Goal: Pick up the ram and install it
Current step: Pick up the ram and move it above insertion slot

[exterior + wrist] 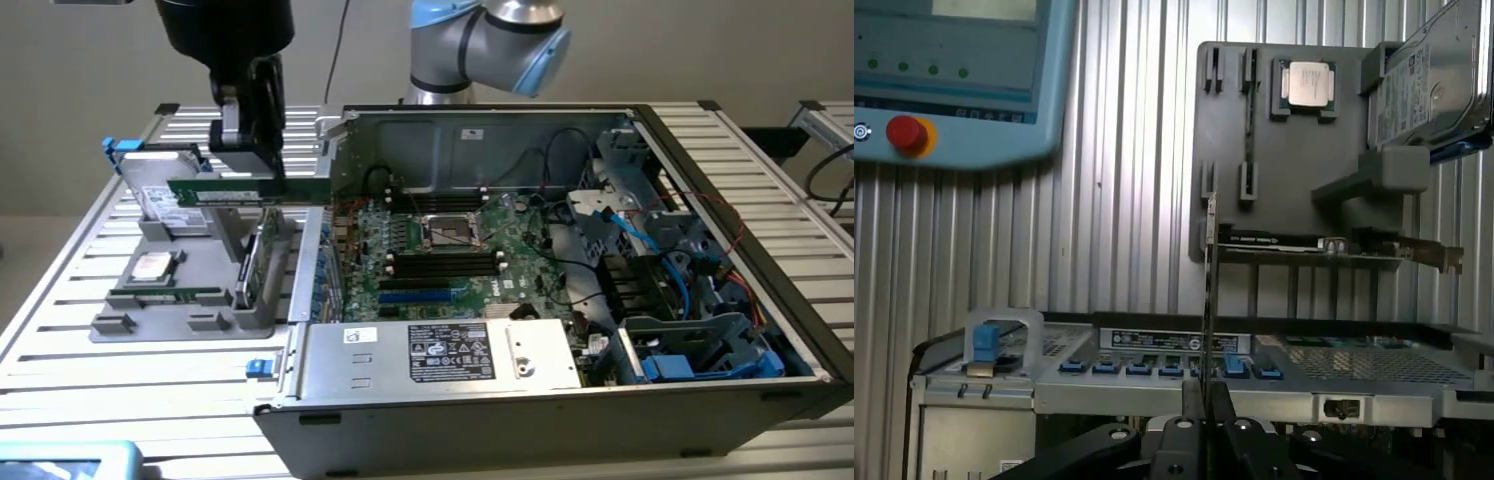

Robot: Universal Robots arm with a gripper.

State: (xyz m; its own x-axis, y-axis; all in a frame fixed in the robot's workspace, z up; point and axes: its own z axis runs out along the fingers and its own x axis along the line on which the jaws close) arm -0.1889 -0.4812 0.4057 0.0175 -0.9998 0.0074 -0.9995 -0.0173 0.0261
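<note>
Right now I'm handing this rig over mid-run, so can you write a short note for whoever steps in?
Gripper: shut on the ram, holding it level in the air above the gray parts tray.
Done: ram lifted off the tray.
Left: ram not yet seated in the motherboard slots inside the open computer case.

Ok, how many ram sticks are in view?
2. One ram is gripped in the end effector above the grey holder; a second stick sits at the holder's front. More may hide inside the case.
</note>
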